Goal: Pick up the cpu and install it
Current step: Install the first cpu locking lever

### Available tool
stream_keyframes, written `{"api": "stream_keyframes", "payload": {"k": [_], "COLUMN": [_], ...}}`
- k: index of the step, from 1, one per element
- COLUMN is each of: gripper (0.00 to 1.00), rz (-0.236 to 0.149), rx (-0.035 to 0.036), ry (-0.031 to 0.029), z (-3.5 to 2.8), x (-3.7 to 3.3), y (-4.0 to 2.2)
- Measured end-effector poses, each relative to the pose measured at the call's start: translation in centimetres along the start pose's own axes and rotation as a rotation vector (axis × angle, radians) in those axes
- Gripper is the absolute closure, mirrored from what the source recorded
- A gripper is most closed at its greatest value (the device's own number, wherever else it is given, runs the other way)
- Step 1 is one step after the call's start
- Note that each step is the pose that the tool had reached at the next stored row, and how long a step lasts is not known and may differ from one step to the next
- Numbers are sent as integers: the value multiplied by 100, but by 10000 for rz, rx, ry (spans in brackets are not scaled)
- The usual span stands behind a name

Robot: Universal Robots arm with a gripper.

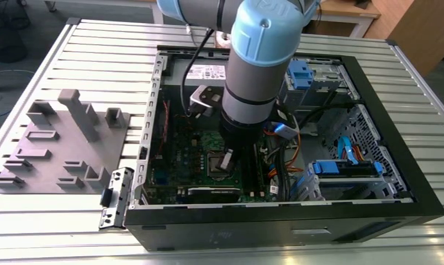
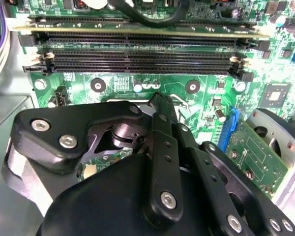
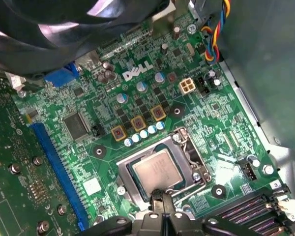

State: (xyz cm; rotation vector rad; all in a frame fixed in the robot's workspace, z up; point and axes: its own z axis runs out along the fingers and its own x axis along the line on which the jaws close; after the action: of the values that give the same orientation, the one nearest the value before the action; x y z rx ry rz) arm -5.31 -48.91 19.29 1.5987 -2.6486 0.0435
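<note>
The cpu (image 3: 155, 172), a small silvery square chip, lies flat in its socket on the green motherboard (image 3: 137, 98), with the shiny metal socket frame (image 3: 124, 166) around it. In the first wrist view my gripper (image 3: 158, 195) hangs at the chip's near edge with its black fingertips pressed together and nothing between them. The second wrist view shows the same gripper (image 2: 160, 101) from behind, its fingers meeting in a point over the board. In the exterior view the gripper (image 1: 223, 162) reaches down into the open computer case (image 1: 281, 212), right over the socket.
Black memory slots (image 2: 137, 49) run across the board just beyond the fingertips. Cables (image 1: 288, 138) and blue drive brackets (image 1: 343, 168) crowd the case on the exterior view's right. A grey plastic tray with upright blocks (image 1: 60, 143) stands on the slatted table left of the case.
</note>
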Motion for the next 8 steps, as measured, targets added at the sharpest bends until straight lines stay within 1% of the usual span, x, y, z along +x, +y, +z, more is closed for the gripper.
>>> {"api": "stream_keyframes", "payload": {"k": [1, 3, 5, 8], "gripper": [89, 89, 89, 89], "rz": [-1, -5, -10, -17], "rx": [-18, -77, -163, -309], "ry": [-35, -146, -300, -555], "z": [3, 9, 16, 26], "x": [6, 21, 21, 10], "y": [-8, -23, -42, -72]}}
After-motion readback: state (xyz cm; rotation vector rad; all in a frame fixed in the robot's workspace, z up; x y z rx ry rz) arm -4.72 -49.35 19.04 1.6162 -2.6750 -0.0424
